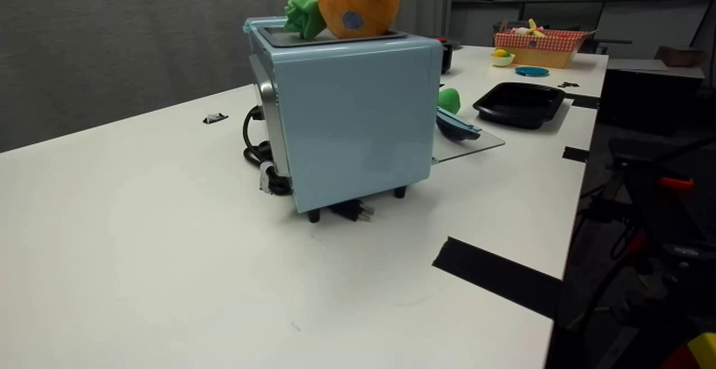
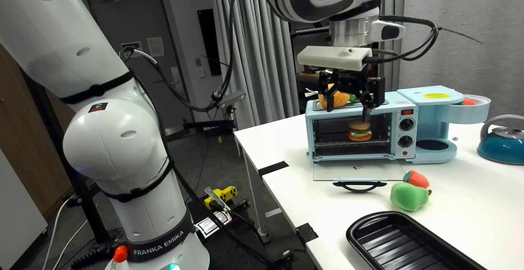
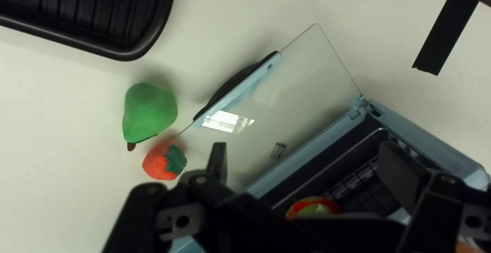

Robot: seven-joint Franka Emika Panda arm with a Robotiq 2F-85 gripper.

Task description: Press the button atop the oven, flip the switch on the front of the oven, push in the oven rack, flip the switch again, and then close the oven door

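Tool spread wide, oven upright, long axis level, open door pointing roughly toward black tray

A robotics lab, most likely: a Franka Emika robot arm, branded at the base, stands by a white table marked with black tape; grey curtains hang at the back, papers are stuck to a dark door, and the pineapple is a toy (orange plush)

The arm base reads "FRANKA EMIKA" (white capitals).
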